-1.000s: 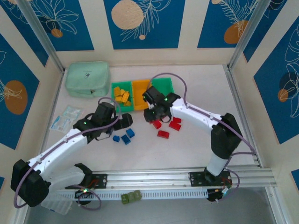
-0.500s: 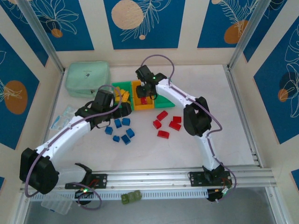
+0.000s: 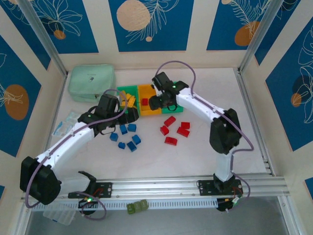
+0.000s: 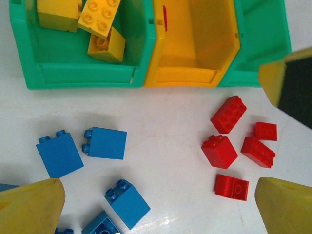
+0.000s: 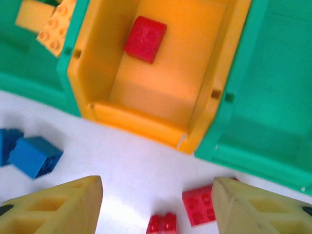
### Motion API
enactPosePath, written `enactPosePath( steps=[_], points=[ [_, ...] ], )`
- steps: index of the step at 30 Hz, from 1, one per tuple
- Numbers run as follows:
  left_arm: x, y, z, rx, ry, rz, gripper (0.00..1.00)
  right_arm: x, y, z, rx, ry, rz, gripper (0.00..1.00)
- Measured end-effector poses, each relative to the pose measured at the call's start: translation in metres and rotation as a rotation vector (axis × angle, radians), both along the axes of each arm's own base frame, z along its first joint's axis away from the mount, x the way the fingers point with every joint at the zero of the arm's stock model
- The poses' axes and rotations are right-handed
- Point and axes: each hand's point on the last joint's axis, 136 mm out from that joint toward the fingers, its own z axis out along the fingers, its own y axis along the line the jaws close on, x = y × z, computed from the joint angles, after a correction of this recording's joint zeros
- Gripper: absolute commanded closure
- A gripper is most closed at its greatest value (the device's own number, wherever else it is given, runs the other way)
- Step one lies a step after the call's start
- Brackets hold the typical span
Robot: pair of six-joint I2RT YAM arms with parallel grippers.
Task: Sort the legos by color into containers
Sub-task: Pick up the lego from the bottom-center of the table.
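Three joined bins stand at the back: a left green bin [image 3: 122, 92] holding yellow legos [image 3: 128, 101], an orange bin [image 3: 147, 111] with one red lego [image 3: 145, 102] in it, and a right green bin [image 5: 273, 97]. Blue legos [image 3: 126, 136] and red legos [image 3: 176, 129] lie loose on the table in front. My right gripper [image 5: 156, 204] is open and empty above the orange bin's near wall [image 5: 141, 122]. My left gripper [image 4: 158, 204] hangs open and empty over the table between the blue legos [image 4: 105, 143] and red legos [image 4: 219, 151].
A mint-green pouch [image 3: 92, 82] lies at the back left, with a clear packet [image 3: 68, 122] nearer. An olive knobbly block [image 3: 137, 206] sits beyond the metal rail [image 3: 195, 185] at the near edge. The right gripper's finger [image 4: 292, 83] shows in the left wrist view.
My right gripper went from the red pile to the orange bin, where a red lego now lies, then drew back a little. The left gripper shifted slightly toward the bins.
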Motion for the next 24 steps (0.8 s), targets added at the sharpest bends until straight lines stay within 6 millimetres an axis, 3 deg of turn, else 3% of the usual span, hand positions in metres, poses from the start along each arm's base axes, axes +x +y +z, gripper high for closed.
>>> enactPosePath(
  steps=[3,6,16,19,24],
  points=[
    [-0.004,-0.002,0.002,-0.019,0.002,-0.004,0.01,-0.021,-0.009,0.005,0.025,0.011,0.017,0.31],
    [-0.009,-0.008,-0.003,-0.033,0.013,-0.012,0.01,-0.045,-0.02,-0.003,0.036,0.044,0.035,0.29],
    [-0.042,-0.033,-0.04,-0.049,0.104,-0.024,0.01,-0.107,-0.048,-0.068,0.024,0.231,0.017,0.18],
    [-0.046,-0.038,-0.044,-0.053,0.104,-0.012,0.01,-0.116,-0.05,-0.079,0.035,0.259,0.017,0.17],
    [-0.045,-0.043,-0.046,-0.074,0.094,0.02,0.01,-0.113,-0.045,-0.083,0.06,0.256,0.024,0.13]
  ],
)
